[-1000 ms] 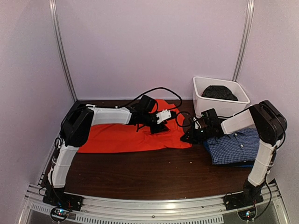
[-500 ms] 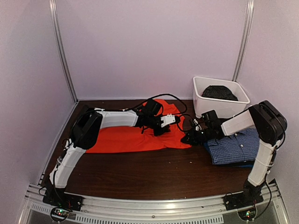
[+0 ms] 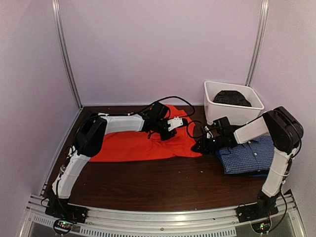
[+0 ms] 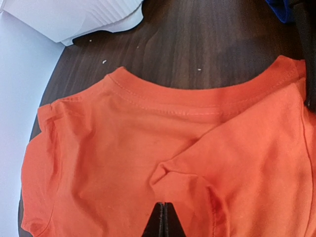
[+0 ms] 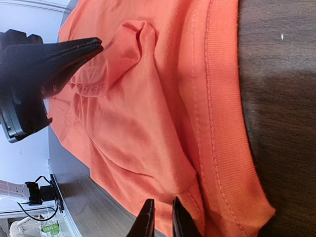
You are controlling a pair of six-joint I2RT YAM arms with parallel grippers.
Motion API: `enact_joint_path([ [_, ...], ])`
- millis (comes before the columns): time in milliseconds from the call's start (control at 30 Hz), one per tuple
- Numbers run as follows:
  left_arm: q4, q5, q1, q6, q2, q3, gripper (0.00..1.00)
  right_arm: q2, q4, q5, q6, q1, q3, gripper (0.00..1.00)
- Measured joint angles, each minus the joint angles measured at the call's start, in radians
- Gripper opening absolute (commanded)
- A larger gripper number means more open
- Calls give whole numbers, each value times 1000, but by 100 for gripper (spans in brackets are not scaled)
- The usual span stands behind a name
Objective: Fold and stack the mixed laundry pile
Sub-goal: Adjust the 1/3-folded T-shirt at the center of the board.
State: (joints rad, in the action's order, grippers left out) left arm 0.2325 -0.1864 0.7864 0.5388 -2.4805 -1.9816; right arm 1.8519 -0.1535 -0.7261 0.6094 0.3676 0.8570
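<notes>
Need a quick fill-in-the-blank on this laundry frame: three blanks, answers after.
1. The left gripper is shut on the ___ T-shirt.
2. The white tub holds a ___ garment.
3. The folded checked shirt lies on the ___ arm's side.
Missing words: orange; black; right.

Dark wood table (image 3: 163,182): orange tee (image 3: 128,145) spread flat across the left and middle, folded check shirt (image 3: 247,155) on the right, white tub (image 3: 242,113) behind that.
</notes>
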Motion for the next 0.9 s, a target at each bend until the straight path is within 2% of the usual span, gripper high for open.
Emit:
enact_joint_path([
  [267, -52, 11, -41, -51, 0, -11, 2, 0, -1, -1, 0, 0, -3, 14],
  [367, -45, -24, -51, -49, 0, -23, 21, 0, -1, -2, 0, 0, -7, 14],
  [500, -65, -94, -53, -30, 23, 35, 32, 0, -1, -7, 0, 0, -7, 14],
  [667, -34, -137, -34, 35, 34, 95, 36, 0, -1, -8, 0, 0, -7, 14],
  [900, 7, -145, 3, 100, 34, 85, 38, 0, -2, -8, 0, 0, -7, 14],
])
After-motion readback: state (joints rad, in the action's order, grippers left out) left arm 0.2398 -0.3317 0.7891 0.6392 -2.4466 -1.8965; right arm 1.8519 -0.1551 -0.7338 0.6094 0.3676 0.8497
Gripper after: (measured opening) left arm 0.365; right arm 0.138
